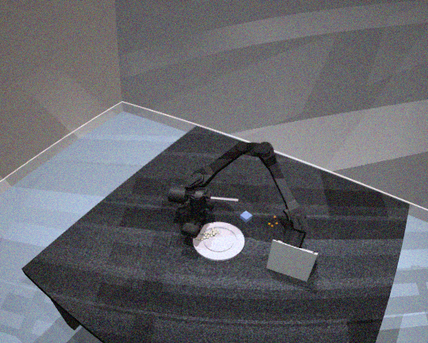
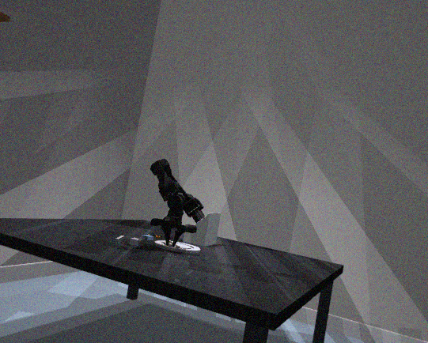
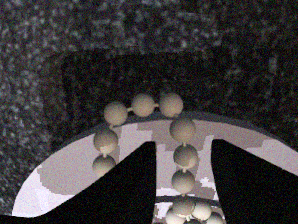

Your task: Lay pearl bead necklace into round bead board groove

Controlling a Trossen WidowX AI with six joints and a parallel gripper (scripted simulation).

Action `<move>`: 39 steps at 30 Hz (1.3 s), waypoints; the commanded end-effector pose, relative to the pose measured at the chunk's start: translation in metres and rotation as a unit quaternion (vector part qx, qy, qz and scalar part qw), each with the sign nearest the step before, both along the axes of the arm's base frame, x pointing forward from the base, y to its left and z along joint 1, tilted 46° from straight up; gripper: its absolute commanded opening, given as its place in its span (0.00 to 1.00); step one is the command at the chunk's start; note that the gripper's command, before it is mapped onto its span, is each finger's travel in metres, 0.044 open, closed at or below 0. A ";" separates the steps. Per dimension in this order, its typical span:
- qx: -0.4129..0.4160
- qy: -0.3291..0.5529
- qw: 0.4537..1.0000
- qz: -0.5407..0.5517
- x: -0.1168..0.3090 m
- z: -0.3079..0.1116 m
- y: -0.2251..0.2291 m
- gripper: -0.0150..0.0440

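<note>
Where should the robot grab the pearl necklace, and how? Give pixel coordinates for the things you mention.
I'd pinch the single strand of the pearl bead necklace (image 1: 210, 234) (image 3: 185, 156) near the board's edge, coming from above with one finger on each side. There the beads run in one line over the round bead board (image 1: 238, 246) (image 3: 50, 180); further in, they bunch up.

A bare-walled room of unclear kind, with a robot arm on a dark table.

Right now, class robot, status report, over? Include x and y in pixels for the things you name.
Gripper (image 1: 196, 224) (image 2: 171, 244) (image 3: 184, 151): fingers partly closed around strand, hold unclear. Necklace (image 1: 210, 234) (image 3: 143, 105): bunched, overhanging board (image 1: 234, 246) (image 2: 192, 250) (image 3: 37, 200) rim. Nothing seen blocking groove's open side.
</note>
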State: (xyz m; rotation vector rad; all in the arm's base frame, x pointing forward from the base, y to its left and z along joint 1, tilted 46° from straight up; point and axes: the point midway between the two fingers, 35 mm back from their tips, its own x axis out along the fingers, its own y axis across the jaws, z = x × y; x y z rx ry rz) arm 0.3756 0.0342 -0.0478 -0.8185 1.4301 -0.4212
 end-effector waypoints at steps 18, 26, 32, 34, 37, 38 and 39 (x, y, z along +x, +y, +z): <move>0.000 0.000 1.000 0.000 0.000 0.000 0.000 0.25; 0.000 0.000 1.000 0.000 0.000 0.000 0.000 0.25; 0.000 0.000 1.000 0.000 0.000 0.001 0.001 0.25; -0.001 0.001 1.000 0.000 -0.001 0.005 0.005 0.25; -0.002 0.002 1.000 0.001 -0.003 0.012 0.012 0.25; -0.003 0.003 1.000 0.001 -0.004 0.015 0.014 0.25; -0.003 0.003 1.000 0.001 -0.004 0.016 0.016 0.25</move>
